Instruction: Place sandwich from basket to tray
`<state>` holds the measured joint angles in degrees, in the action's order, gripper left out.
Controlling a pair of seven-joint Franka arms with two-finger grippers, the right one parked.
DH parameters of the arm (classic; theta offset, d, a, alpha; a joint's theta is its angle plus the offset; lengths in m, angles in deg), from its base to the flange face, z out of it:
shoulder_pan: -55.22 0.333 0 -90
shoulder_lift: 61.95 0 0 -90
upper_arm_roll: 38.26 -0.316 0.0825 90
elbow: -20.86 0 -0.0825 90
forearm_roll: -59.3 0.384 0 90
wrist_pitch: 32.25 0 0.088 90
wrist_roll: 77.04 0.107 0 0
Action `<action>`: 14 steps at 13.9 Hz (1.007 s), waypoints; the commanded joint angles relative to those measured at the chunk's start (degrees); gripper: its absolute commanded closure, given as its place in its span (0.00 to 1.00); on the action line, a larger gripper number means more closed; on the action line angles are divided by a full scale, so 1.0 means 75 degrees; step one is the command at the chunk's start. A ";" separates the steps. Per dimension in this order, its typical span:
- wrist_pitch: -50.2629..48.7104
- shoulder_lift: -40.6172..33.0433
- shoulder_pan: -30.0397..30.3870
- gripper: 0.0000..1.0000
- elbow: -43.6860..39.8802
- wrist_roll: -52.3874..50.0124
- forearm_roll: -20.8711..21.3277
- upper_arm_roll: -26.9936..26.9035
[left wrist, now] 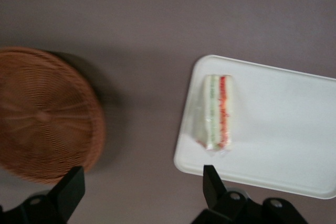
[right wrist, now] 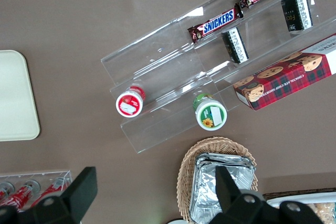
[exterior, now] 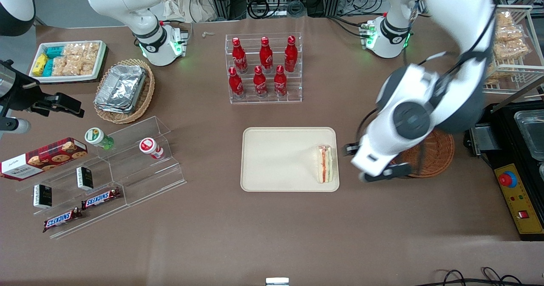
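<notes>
One sandwich (exterior: 325, 163) lying on the tray (exterior: 276, 158), tucked right against the tray's edge toward the working arm's end of the table, near the corner closest to the front camera. Filling stripes (red, orange, green) showing on top. Nothing pinching it.

One round reddish-brown basket (exterior: 437, 156) just beside the tray, toward the working arm's end, partly covered by the arm in the front view. In the wrist view the basket (left wrist: 44, 114) sits apart from the tray (left wrist: 283, 129), bare brown table between them, sandwich (left wrist: 218, 111) at the tray edge nearest the basket.

Gripper (exterior: 384, 173) hanging above the gap between tray and basket, fingers (left wrist: 71, 190) spread wide, holding nothing.

Counting the rest:
- Six red bottles (exterior: 263, 67) in a clear two-step rack, three per row, farther from the front camera than the tray.
- Two Snickers bars (exterior: 83, 207) on the clear stepped stand (exterior: 140, 167) toward the parked arm's end, at its lowest step.
- Two small dark packs (exterior: 85, 177) on the same stand.
- Two little cups on it too, one green-lidded cup (exterior: 97, 137), one red-lidded cup (exterior: 149, 147).
- One cookie box (exterior: 42, 157), red plaid, on the stand's end.
- One tan oval basket (exterior: 124, 91) with stacked foil containers.
- One white tray of snack packets (exterior: 68, 60) near the table corner.
</notes>
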<state>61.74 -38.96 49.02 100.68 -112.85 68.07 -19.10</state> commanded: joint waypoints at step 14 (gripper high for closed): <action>-0.1515 -0.2152 0.2702 0.00 -0.0013 0.4356 -0.0385 -0.0139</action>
<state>52.28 -54.53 68.74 100.86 -77.84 65.94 -19.52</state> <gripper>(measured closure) 0.000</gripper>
